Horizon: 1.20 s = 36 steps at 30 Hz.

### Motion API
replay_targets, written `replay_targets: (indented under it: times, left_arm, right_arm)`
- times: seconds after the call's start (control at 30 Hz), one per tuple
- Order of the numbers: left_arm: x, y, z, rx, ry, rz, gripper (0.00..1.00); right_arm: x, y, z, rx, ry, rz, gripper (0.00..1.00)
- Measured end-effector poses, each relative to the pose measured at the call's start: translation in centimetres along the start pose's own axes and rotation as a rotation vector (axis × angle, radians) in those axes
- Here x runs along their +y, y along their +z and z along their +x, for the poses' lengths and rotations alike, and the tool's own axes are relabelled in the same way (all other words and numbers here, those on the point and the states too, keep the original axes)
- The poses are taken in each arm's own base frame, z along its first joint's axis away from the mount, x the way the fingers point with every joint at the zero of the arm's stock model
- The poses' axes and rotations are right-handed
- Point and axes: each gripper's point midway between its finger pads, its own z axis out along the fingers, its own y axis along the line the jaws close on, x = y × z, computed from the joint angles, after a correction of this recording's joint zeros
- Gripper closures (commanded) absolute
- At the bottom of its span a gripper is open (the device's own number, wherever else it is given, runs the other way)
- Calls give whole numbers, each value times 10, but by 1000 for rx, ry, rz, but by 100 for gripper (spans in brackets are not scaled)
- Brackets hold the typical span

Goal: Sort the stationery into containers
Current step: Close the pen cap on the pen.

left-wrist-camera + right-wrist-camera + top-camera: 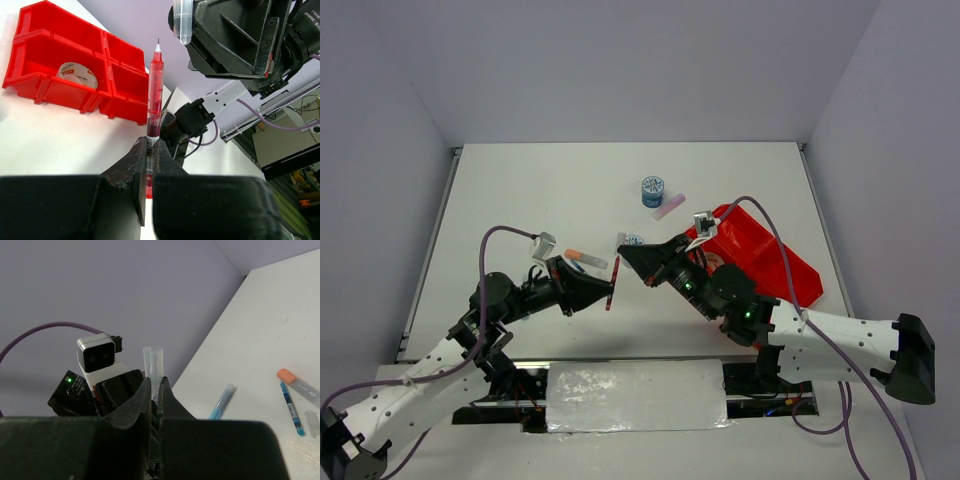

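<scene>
My left gripper (pixel 607 291) is shut on a red pen (pixel 612 285), held off the table; in the left wrist view the red pen (pixel 155 85) stands tip-up out of the shut jaws (pixel 150 146). My right gripper (pixel 625 254) faces it, shut on a clear pen cap (pixel 154 361) that sticks out past the tips (pixel 156 382). That cap (pixel 184 22) hangs just right of the pen's tip. The red divided tray (pixel 790 270) lies at the right, partly under the right arm; a tape ring (pixel 77 75) sits in one compartment of the tray (pixel 30 80).
On the table lie a blue-white roll (pixel 653 190), a pink stick (pixel 669 207), a second roll (pixel 634 240), an orange-tipped marker (pixel 585 258), a light blue pen (pixel 222 402) and a thin blue pen (pixel 291 409). Walls close the table's back and sides.
</scene>
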Motion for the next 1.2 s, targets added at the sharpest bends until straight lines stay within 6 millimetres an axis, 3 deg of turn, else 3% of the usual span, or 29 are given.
replay_targets:
  times: [0.73,1.2]
  left_arm:
    - [4,-3,-1,-10,17,-24,100]
    - [5,-3,0,-5,14,-30,100]
  right_arm:
    - [-10,9,9,20,-47,45,100]
    - [-7,11,0,3,-86,58,100]
